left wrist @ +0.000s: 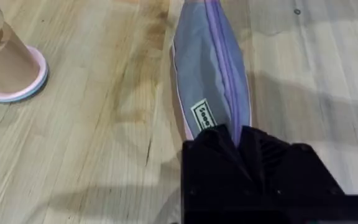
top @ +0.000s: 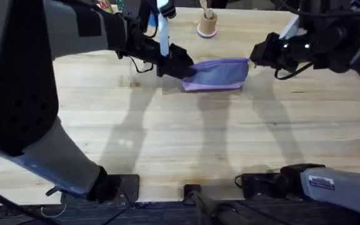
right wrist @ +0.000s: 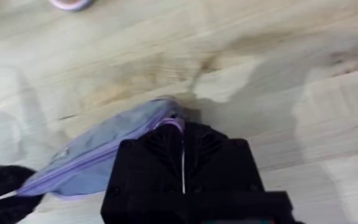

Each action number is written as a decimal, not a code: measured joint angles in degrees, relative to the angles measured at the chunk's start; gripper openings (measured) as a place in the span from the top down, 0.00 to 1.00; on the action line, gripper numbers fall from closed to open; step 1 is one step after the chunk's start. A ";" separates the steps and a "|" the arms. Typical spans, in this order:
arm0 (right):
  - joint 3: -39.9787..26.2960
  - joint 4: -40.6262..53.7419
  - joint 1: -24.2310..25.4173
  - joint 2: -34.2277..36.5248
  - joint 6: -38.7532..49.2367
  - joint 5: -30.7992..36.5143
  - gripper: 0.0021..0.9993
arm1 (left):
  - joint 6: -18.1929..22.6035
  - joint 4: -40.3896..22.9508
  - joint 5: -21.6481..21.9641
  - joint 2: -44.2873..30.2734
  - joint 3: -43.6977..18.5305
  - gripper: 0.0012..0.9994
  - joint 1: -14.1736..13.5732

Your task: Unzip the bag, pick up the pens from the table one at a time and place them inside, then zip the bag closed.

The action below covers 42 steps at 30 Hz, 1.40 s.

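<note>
Bag (top: 217, 74) lies zipped shut on the desk (top: 186, 137), contents hidden, left gripper (left wrist: 238, 140) clamped on one end, right gripper (right wrist: 183, 134) clamped on the opposite end by the zipper, small tan cup (top: 207, 24) standing behind it.

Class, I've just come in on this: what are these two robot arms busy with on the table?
Both arms are working on the lilac pencil pouch, which lies on the wooden table. The left gripper is shut on one end of the pouch and the right gripper is shut on the other end, by the zipper. The zipper looks closed along the stretch in view. A small round pink-based holder stands behind the pouch.
</note>
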<state>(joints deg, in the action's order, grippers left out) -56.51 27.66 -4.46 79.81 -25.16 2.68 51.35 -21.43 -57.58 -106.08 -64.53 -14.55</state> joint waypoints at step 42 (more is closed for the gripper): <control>0.87 7.03 -4.70 -15.85 11.29 2.08 0.00 | 0.02 -0.22 0.44 0.00 0.13 0.95 -0.20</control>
<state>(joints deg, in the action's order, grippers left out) -55.64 34.69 -9.16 63.96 -13.87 4.75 51.37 -21.65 -57.14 -106.08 -64.40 -14.74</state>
